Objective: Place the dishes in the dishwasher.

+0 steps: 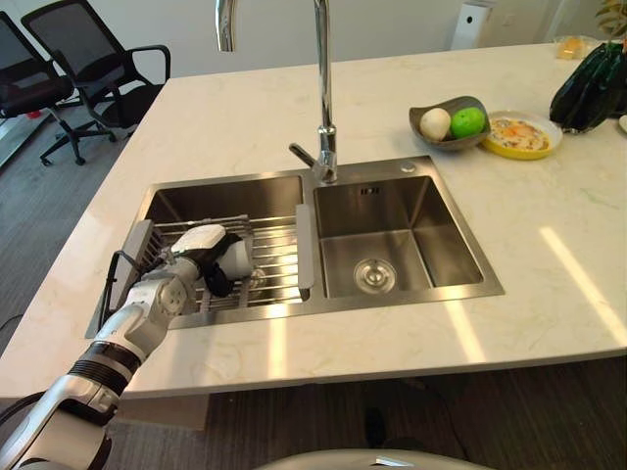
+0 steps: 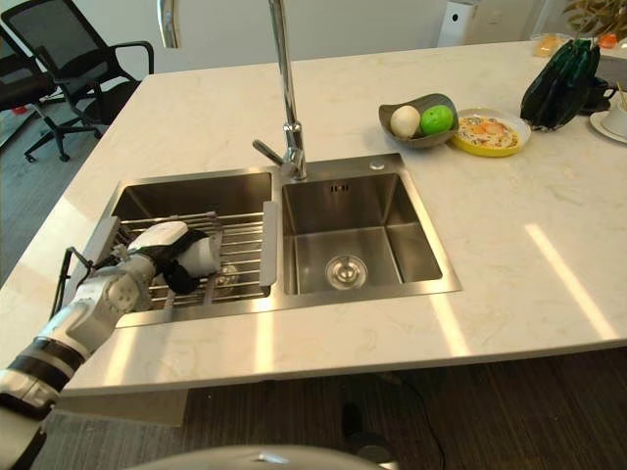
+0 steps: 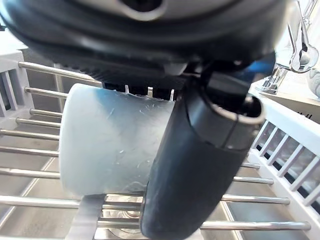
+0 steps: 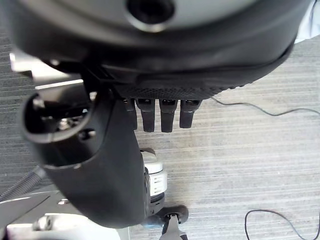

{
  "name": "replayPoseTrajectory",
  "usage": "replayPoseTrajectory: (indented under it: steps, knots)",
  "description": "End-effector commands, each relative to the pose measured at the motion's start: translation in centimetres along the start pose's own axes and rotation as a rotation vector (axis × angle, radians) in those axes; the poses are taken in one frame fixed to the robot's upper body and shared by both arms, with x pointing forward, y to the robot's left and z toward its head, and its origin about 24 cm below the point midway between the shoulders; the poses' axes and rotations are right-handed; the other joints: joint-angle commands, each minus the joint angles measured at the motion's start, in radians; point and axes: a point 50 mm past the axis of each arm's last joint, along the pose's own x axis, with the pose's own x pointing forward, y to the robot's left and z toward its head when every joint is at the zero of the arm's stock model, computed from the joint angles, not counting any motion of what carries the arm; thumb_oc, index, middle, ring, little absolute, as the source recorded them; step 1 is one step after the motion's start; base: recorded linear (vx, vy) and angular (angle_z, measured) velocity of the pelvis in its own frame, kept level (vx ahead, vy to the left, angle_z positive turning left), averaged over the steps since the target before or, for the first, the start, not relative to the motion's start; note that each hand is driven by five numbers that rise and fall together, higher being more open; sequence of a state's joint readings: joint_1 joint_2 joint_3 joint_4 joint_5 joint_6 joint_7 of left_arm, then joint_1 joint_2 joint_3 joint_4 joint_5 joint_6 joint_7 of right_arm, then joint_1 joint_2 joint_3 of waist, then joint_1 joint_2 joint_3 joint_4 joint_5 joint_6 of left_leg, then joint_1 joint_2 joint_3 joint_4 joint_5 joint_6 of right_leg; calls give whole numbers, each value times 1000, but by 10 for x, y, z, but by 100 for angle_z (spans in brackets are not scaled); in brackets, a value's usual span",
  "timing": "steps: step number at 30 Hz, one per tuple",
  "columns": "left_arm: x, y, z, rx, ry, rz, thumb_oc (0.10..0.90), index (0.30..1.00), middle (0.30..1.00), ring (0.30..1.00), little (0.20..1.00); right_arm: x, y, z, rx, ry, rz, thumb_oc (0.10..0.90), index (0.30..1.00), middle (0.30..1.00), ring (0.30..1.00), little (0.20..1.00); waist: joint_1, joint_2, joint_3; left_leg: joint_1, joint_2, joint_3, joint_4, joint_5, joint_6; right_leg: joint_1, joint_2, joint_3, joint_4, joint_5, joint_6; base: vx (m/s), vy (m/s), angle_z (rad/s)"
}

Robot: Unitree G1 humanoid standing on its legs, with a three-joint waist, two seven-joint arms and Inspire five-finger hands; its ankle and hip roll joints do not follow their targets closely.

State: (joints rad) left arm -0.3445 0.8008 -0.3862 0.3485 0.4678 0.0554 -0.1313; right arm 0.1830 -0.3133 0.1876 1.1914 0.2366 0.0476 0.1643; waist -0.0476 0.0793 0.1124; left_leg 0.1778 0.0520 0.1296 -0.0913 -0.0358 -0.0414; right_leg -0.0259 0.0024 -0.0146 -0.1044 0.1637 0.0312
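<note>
White cup [image 3: 110, 145] lies on rack [image 1: 269, 264] over left sink basin, wrapped by left hand [image 1: 201, 257]; judged light, rigid, slippery, best held round body; right hand [image 4: 100, 165] hangs relaxed, empty

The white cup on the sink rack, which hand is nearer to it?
Left. The left hand is on the white cup, thumb curled round it over the rack. The right hand hangs over floor, away from it.
</note>
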Motion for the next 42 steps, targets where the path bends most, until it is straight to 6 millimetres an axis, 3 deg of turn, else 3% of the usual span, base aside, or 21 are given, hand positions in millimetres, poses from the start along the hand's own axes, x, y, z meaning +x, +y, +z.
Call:
replayPoseTrajectory:
  steps: [1, 6, 11, 15, 17, 20, 23, 26, 28, 30, 31, 32, 33, 35, 36, 38, 39, 42]
  knots:
    - [3, 76, 8, 124, -43, 240, 400, 300, 300, 300, 300, 4, 18, 17, -30, -56, 72, 800, 900, 900, 900, 900, 0, -37, -20, -26, -40, -40, 4, -18, 2, 111, -68, -14, 17, -146, 127, -10, -15, 4]
    - [-7, 84, 21, 167, -148, 364, 400, 300, 300, 300, 300, 3, 17, 15, -34, -77, 64, 800, 900, 900, 900, 900, 5, -42, -28, -21, -36, -52, 4, -18, -2, 122, -68, -26, 17, -155, 125, 3, -27, 6]
    - [-17, 86, 22, 49, -195, 481, 400, 300, 300, 300, 300, 3, 17, 14, -33, -90, 49, 800, 900, 900, 900, 900, 16, -53, -37, -19, -30, -75, 4, -10, -9, 133, -66, -40, 17, -164, 118, 1, -49, 15]
    - [-35, 93, 31, -270, -310, 633, 400, 300, 300, 300, 300, 4, 18, 15, -24, -82, 40, 800, 900, 900, 900, 900, 40, -64, -43, -31, -20, -118, 4, 12, -22, 146, -60, -77, 17, -174, 101, -12, -94, 29]
    - [-35, 93, 31, -271, -309, 633, 400, 300, 300, 300, 300, 4, 18, 15, -25, -82, 40, 800, 900, 900, 900, 900, 38, -63, -43, -32, -20, -119, 4, 13, -23, 146, -60, -78, 17, -174, 101, -3, -57, 31]
    - [-59, 101, 39, -477, -451, 697, 400, 300, 300, 300, 300, 5, 22, 21, -40, -92, 51, 800, 900, 900, 900, 900, 68, -65, -40, -46, -6, -157, 18, 30, -38, 157, -52, -111, 17, -186, 85, -9, -117, 27]
    - [-68, 102, 41, -584, -508, 710, 400, 300, 300, 300, 300, 6, 24, 25, -55, -99, 57, 800, 900, 900, 900, 900, 78, -63, -36, -65, -1, -184, 40, 35, -47, 162, -49, -135, 17, -193, 77, -31, -127, 41]
    - [-87, 106, 43, -748, -623, 757, 400, 300, 300, 300, 300, 7, 29, 35, -102, -121, 80, 800, 900, 900, 900, 900, 131, -58, -13, -122, 1, -241, 76, 69, -68, 166, -44, -187, 17, -205, 67, -83, -103, 51]
    - [-91, 107, 43, -789, -638, 774, 400, 300, 300, 300, 300, 7, 30, 38, -117, -126, 82, 800, 900, 900, 900, 900, 138, -56, -6, -145, -3, -263, 81, 83, -76, 164, -47, -205, 17, -208, 66, -77, -34, 44]
    - [-96, 105, 45, -888, -686, 800, 400, 300, 300, 300, 300, 7, 28, 39, -167, -123, 73, 800, 900, 900, 900, 900, 172, -52, 7, -213, -11, -299, 71, 133, -96, 157, -61, -271, 17, -222, 69, -127, -26, 80]
    - [-97, 104, 48, -923, -710, 808, 400, 300, 300, 300, 300, 6, 24, 40, -185, -121, 53, 800, 900, 900, 900, 900, 178, -50, 13, -246, -6, -273, 68, 153, -102, 151, -75, -315, 17, -226, 75, -309, 26, 128]
    - [-97, 99, 50, -1001, -734, 814, 400, 300, 300, 300, 300, 7, 18, 36, -186, -95, 25, 800, 900, 900, 900, 900, 175, -51, 14, -271, 44, -98, 77, 170, -102, 144, -106, -400, 17, -224, 83, -254, 40, 165]
    - [-97, 99, 50, -1002, -734, 815, 400, 300, 300, 300, 300, 6, 18, 37, -186, -96, 24, 800, 900, 900, 900, 900, 176, -49, 10, -279, 43, -97, 79, 175, -100, 136, -107, -400, 17, -218, 83, -262, 52, 205]
    - [-101, 91, 44, -1059, -715, 824, 400, 300, 300, 300, 300, 6, 12, 33, -140, -77, -4, 800, 900, 900, 900, 900, 176, -42, 15, -256, 119, 43, 138, 163, -115, 142, -135, -481, 17, -215, 74, -209, 61, 200]
    - [-101, 91, 44, -1060, -714, 825, 400, 300, 300, 300, 300, 6, 12, 33, -140, -77, -4, 800, 900, 900, 900, 900, 173, -41, 17, -256, 120, 40, 142, 161, -116, 145, -133, -483, 17, -216, 74, -226, 153, 141]
    - [-101, 83, 34, -1062, -658, 832, 400, 300, 300, 300, 300, 6, 12, 36, -102, -91, -9, 800, 900, 900, 900, 900, 163, -30, 14, -198, 186, 76, 159, 155, -138, 158, -151, -545, 17, -209, 70, -154, 188, 125]
    - [-100, 82, 34, -1063, -651, 827, 400, 300, 300, 300, 300, 6, 12, 39, -93, -103, -8, 800, 900, 900, 900, 900, 152, -31, 5, -165, 215, 85, 156, 142, -156, 161, -156, -543, 19, -221, 78, -79, 176, 93]
    - [-98, 81, 36, -1039, -651, 802, 400, 300, 300, 300, 300, 6, 11, 38, -46, -108, -17, 800, 900, 900, 900, 900, 119, -24, -15, -102, 287, 167, 116, 172, -181, 151, -182, -614, 22, -190, 92, -123, 224, 58]
